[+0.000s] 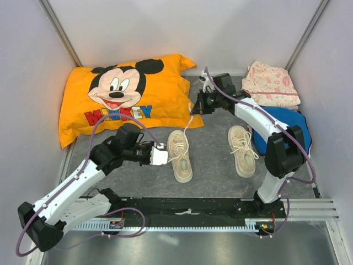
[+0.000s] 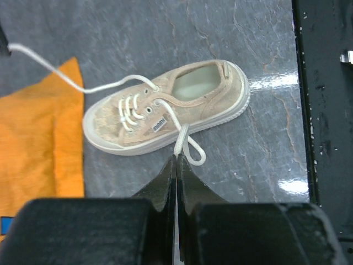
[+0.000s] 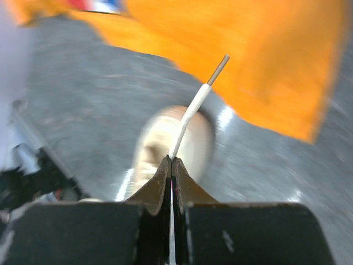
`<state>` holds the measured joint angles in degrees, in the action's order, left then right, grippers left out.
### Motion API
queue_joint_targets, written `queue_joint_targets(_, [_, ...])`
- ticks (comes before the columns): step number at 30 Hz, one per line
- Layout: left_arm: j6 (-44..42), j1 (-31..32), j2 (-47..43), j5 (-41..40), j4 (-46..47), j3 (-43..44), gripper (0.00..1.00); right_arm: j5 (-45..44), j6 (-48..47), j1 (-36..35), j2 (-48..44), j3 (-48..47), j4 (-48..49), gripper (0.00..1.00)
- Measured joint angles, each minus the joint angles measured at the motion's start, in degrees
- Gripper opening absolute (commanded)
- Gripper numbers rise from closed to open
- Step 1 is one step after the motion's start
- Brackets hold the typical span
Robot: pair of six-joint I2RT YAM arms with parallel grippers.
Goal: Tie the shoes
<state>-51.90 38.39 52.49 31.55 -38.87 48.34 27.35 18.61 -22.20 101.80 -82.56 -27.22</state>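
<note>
1. Now the left fingers point(image 2: 165, 179) pinch one lace point(image 2: 182, 135) beside the left shoe point(image 2: 165, 105) on the worktop point(image 2: 259, 182); hold firm
2. Right fingers point(image 3: 157, 185), clamped on the other lace point(image 3: 190, 113), should draw it taut gently, without dragging the shoe

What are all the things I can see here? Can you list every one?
middle shoe: one, cream-beige, on the table between the two arms
other shoe: one, cream-beige, beside the right arm
laces: white, long; the middle shoe's two ends run out to the grippers
pillow: one, orange with Mickey Mouse, back left
folded cloth: one, pink patterned, back right corner
blue soft thing: one, blue, under the cloth, partly behind the right arm
table: one, dark grey, under everything
left gripper: one, black, shut on a lace of the middle shoe
right gripper: one, black, shut on that shoe's other lace end, near the pillow
</note>
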Motion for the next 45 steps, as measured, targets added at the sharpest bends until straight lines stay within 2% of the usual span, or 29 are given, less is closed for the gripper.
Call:
queue_joint_targets(6, [-2.32, 0.28, -4.31, -0.13, 1.40, -1.73, 0.01, 10.16, -1.09, -9.31, 3.63, -7.72, 4.61, 0.00])
queue_joint_targets(15, [-5.77, 1.70, -15.80, -0.17, 1.42, -7.54, 0.02, 14.82, -7.39, -22.67, 16.06, -21.86, 3.74, 0.00])
queue_joint_targets(18, [-5.99, 1.99, -17.27, -0.13, 1.07, -8.02, 0.02, 15.50, -7.93, -24.83, 19.10, -24.46, 3.80, 0.15])
queue_joint_targets(21, [-6.36, 1.99, -18.23, -0.13, 0.81, -8.87, 0.02, 16.09, -7.58, -25.38, 22.14, -25.77, 3.85, 0.48])
queue_joint_targets(22, [-6.51, 2.03, -18.47, -0.11, 0.72, -9.25, 0.02, 16.24, -7.19, -25.31, 23.08, -26.03, 3.72, 0.69])
queue_joint_targets(24, [-6.78, 2.23, -18.49, -0.02, 0.31, -9.66, 0.02, 16.28, -6.78, -24.98, 24.74, -26.36, 3.30, 0.82])
queue_joint_targets(25, [-6.97, 2.25, -18.29, 0.02, 0.09, -9.81, 0.02, 16.31, -6.62, -24.79, 25.24, -26.40, 2.89, 0.92])
queue_joint_targets(26, [-7.21, 2.25, -18.05, 0.07, -0.04, -9.90, 0.01, 16.41, -6.47, -24.46, 25.46, -26.47, 2.54, 0.96])
queue_joint_targets(32, [-9.31, 2.27, -14.43, 0.68, 0.81, -10.14, 0.02, 18.03, -4.90, -20.59, 25.07, -30.36, 2.01, 0.98])
queue_joint_targets(36, [-10.25, 2.36, -7.10, 0.92, 5.05, -9.44, 0.02, 18.34, -4.87, -13.73, 20.92, -29.62, 1.92, 0.98])
queue_joint_targets(42, [-8.70, 2.47, 10.54, -0.15, 16.50, -1.99, 0.02, 16.61, -8.76, 0.11, 5.95, -16.94, 0.61, 0.98])
queue_joint_targets(45, [-5.92, 2.45, 18.05, -1.16, 23.23, 1.99, 0.01, 14.58, -12.41, 4.83, -2.19, -8.66, -1.49, 0.98])
